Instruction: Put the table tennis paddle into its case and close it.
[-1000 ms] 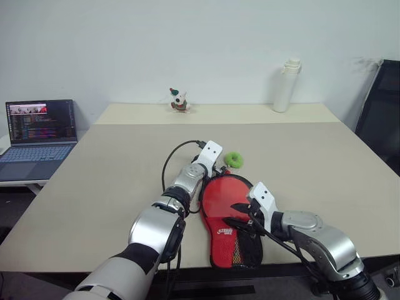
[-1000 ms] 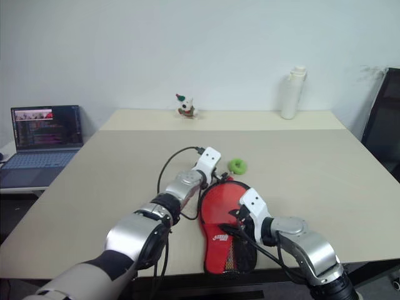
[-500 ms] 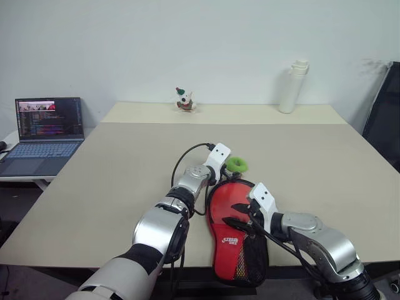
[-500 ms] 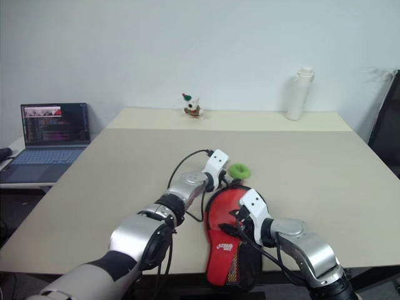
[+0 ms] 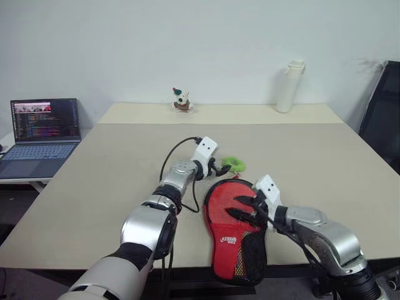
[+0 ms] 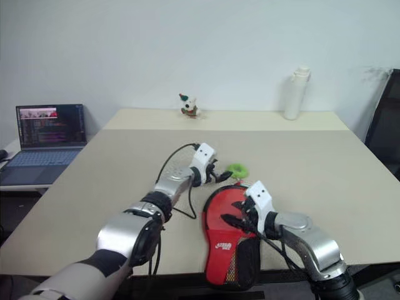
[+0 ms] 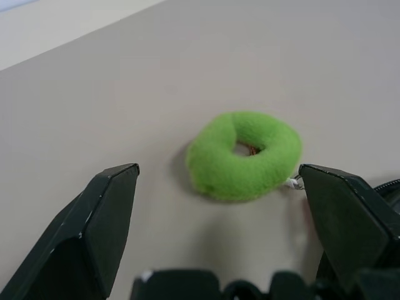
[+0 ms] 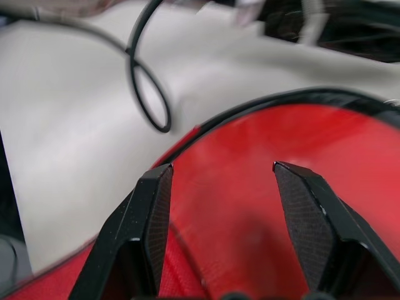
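Left wrist view: fuzzy green ring (image 7: 244, 155) is framed by spread left gripper (image 7: 232, 215); right gripper (image 8: 226, 215) is held parted over red fabric case (image 5: 231, 219), ring at case's 12 o'clock.

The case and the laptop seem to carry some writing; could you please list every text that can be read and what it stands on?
White logo on the red side of the case: too small to read.
Lines of text on the laptop screen: too small to read.
White bottle and small figurine at the table's far edge: no lettering shows.
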`<action>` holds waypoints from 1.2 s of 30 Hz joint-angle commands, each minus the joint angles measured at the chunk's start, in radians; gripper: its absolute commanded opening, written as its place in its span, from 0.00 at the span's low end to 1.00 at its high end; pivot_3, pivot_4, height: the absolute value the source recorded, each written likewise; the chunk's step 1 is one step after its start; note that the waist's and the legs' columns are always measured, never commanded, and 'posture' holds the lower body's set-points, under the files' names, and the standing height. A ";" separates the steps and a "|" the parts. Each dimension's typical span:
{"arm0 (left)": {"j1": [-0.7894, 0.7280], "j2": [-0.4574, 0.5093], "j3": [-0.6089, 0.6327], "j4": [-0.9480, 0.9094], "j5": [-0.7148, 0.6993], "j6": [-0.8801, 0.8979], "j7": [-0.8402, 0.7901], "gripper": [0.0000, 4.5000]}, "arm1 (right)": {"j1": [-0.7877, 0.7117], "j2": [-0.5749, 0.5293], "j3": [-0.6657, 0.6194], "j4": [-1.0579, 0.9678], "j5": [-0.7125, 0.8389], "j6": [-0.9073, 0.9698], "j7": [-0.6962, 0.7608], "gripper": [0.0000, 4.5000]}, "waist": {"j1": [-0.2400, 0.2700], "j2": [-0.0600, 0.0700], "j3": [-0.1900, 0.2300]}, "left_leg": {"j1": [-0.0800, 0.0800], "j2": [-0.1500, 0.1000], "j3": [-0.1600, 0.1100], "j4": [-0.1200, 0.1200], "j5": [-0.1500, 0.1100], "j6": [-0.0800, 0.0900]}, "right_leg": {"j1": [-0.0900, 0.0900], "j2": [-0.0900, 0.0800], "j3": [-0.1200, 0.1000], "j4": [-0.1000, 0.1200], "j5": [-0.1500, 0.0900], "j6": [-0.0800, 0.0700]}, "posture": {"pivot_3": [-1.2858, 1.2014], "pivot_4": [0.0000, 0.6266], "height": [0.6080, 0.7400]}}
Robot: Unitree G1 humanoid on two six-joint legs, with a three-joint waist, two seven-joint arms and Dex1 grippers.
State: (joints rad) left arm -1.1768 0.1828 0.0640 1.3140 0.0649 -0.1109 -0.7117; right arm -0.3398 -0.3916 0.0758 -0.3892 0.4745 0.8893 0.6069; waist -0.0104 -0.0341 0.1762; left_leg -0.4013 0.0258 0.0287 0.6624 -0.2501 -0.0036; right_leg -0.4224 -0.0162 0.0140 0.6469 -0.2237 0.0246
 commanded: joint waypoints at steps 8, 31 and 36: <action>0.174 0.127 0.030 -0.313 -0.180 0.145 -0.456 1.00 | -0.073 -0.022 -0.161 0.031 0.075 0.008 -0.048 0.62 | -0.002 0.000 0.000 | 0.000 0.001 0.000 0.000 0.000 0.000 | 0.000 -0.001 0.000 0.000 0.001 -0.001 | 0.52 0.24 1.00; 0.492 0.102 -0.156 -0.882 -0.249 0.367 -0.496 1.00 | -0.042 0.048 -0.169 0.275 -0.065 -0.104 -0.201 0.62 | -0.017 0.000 -0.001 | 0.001 0.001 -0.002 0.001 0.000 0.000 | 0.001 -0.001 0.003 0.001 0.000 0.000 | 0.52 0.24 1.00; 0.508 0.112 -0.159 -0.921 -0.266 0.387 -0.500 1.00 | -0.045 0.071 -0.158 0.304 -0.071 -0.088 -0.211 0.62 | -0.016 0.000 -0.001 | 0.001 0.001 -0.002 0.001 0.000 0.000 | 0.001 -0.001 0.002 0.001 0.000 0.000 | 0.52 0.24 1.00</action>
State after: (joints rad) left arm -0.6652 0.2871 -0.0941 0.4527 -0.1716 0.2724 -1.2091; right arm -0.3709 -0.3255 -0.0647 -0.0813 0.3978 0.8006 0.4029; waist -0.0268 -0.0337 0.1756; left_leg -0.4001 0.0271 0.0267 0.6630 -0.2500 -0.0034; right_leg -0.4217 -0.0170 0.0164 0.6481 -0.2236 0.0245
